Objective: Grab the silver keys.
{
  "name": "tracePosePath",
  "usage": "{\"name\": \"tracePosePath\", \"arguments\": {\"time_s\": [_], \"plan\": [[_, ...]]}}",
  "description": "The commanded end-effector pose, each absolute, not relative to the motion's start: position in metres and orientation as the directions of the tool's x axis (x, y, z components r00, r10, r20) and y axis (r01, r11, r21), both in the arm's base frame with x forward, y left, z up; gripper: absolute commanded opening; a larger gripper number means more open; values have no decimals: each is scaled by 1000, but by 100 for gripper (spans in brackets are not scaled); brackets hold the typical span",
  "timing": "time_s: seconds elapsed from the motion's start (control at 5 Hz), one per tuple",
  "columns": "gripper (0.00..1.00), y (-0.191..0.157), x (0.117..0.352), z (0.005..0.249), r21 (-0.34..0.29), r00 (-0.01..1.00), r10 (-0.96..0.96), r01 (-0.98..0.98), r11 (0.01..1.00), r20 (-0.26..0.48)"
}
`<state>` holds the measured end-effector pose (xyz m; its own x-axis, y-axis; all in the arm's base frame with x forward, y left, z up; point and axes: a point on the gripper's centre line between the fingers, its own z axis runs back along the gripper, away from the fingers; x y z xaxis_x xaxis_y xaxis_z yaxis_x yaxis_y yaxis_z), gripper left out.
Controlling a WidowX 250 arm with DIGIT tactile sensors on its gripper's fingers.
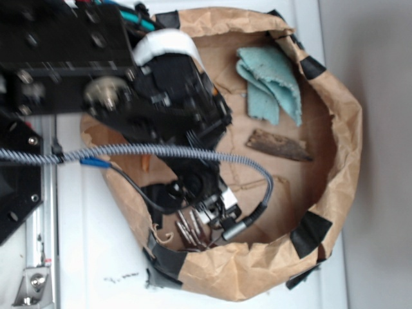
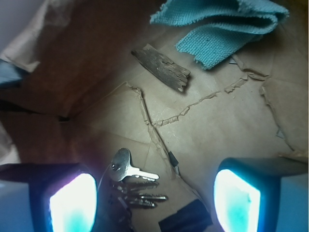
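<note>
The silver keys (image 2: 131, 181) lie fanned out on the brown paper floor of the bag, one bright key on top with its round head to the left. In the exterior view the silver keys (image 1: 190, 230) show just under the gripper (image 1: 215, 212), near the bag's lower wall. In the wrist view my gripper (image 2: 154, 203) is open, its two glowing pads wide apart. The keys sit between the pads, nearer the left one (image 2: 72, 203), and nothing is held.
A brown bark piece (image 2: 161, 67) lies beyond the keys and a teal cloth (image 2: 222, 29) is bunched behind it. The paper bag wall (image 1: 335, 161) rings the whole area, patched with black tape (image 1: 310, 232). A braided cable (image 1: 161, 151) crosses the arm.
</note>
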<state>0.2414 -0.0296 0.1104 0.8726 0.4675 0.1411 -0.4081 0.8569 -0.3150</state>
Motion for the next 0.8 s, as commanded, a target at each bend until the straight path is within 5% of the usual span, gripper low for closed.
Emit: {"name": "tracePosePath", "arguments": {"time_s": [0.0,0.6], "plan": [[100,-43,244,99,-328,889,438,-378,866,130],[100,-70,243,80,-289,897,419,-368,884,140]]}}
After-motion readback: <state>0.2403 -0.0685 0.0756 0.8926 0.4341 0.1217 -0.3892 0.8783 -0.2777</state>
